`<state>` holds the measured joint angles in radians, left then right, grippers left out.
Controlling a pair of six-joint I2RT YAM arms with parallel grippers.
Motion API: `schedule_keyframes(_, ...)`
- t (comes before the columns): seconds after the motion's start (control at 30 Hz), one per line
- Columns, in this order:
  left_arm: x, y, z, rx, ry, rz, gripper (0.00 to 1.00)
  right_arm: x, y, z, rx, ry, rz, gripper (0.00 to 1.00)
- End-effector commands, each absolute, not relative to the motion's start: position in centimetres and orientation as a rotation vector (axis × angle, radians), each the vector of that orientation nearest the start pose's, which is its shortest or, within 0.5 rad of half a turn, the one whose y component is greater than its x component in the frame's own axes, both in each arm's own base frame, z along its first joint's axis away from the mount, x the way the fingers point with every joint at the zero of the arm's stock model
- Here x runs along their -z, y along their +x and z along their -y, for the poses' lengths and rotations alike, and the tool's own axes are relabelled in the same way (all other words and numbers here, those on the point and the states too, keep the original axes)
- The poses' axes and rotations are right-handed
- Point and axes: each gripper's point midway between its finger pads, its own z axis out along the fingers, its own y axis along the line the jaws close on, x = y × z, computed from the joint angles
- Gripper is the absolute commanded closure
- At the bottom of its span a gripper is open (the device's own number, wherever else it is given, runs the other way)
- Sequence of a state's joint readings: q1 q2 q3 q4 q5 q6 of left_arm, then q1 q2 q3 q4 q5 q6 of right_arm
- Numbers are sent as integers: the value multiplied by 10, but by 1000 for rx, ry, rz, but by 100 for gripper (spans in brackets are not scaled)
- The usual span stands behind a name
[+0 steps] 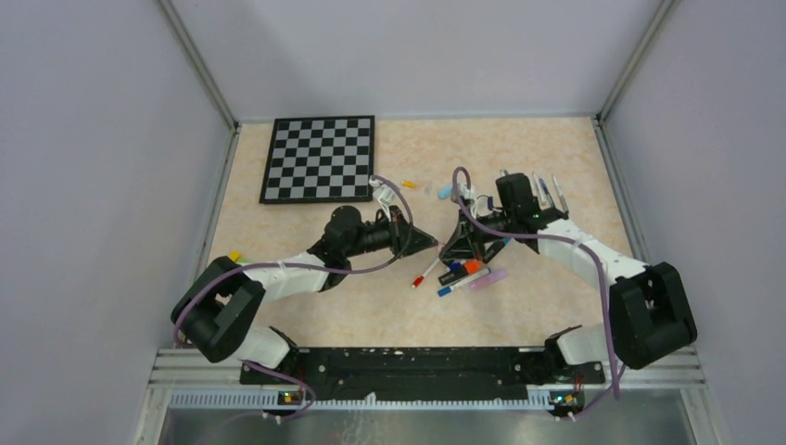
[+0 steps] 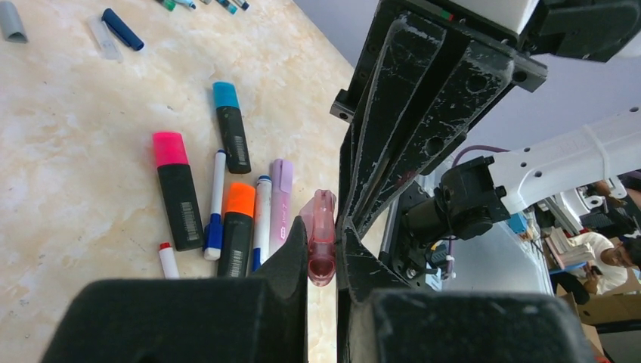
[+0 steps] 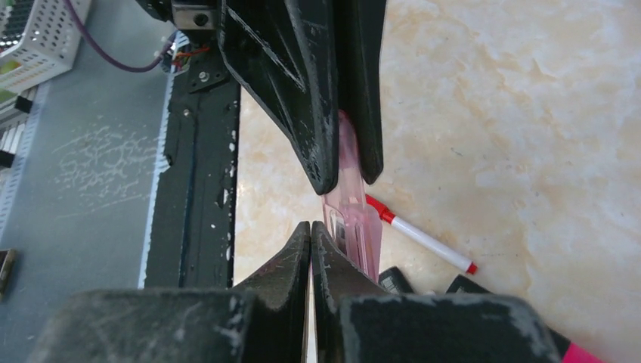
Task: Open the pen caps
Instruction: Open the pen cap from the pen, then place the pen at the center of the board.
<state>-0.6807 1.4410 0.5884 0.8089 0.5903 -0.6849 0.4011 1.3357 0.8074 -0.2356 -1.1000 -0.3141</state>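
Observation:
A see-through pink pen cap (image 2: 321, 240) with a clip is pinched in my left gripper (image 2: 323, 249), its hollow end facing the left wrist camera. My right gripper (image 3: 311, 231) is shut with nothing between its fingers; its tips sit just beside the pink cap (image 3: 351, 219). In the top view both grippers meet tip to tip, left gripper (image 1: 428, 244) and right gripper (image 1: 447, 250), above the table's middle. Below them lie capped markers with pink (image 2: 169, 148), light blue (image 2: 224, 94) and orange (image 2: 241, 200) caps, a lilac pen (image 2: 281, 189) and a red-capped pen (image 3: 423, 236).
A chessboard (image 1: 320, 158) lies at the back left. Loose caps sit behind the grippers: a dark blue cap (image 2: 122, 29), a grey cap (image 2: 11, 20) and a small yellow-orange cap (image 1: 409, 184). The black base rail (image 1: 417, 366) runs along the near edge.

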Motion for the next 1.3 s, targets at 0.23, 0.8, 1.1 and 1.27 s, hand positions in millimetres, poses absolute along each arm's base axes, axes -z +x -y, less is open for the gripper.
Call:
schedule_keyframes(0.23, -174, 289, 310, 1281, 273, -1850, 100, -208, 213, -200, -1322, -1117, -1574, 100)
schedule_keyframes(0.8, -116, 377, 295, 1433, -157, -1932, 96, -184, 227, -180, -1175, -1027, -1645, 98)
schedule_keyframes(1.1, -146, 370, 327, 1672, -81, -1860, 100, -196, 245, -156, -1095, -943, -1669, 98)
schedule_keyframes(1.27, -137, 381, 326, 1630, -193, -1841, 100, -204, 252, -140, -1077, -846, -1660, 97)
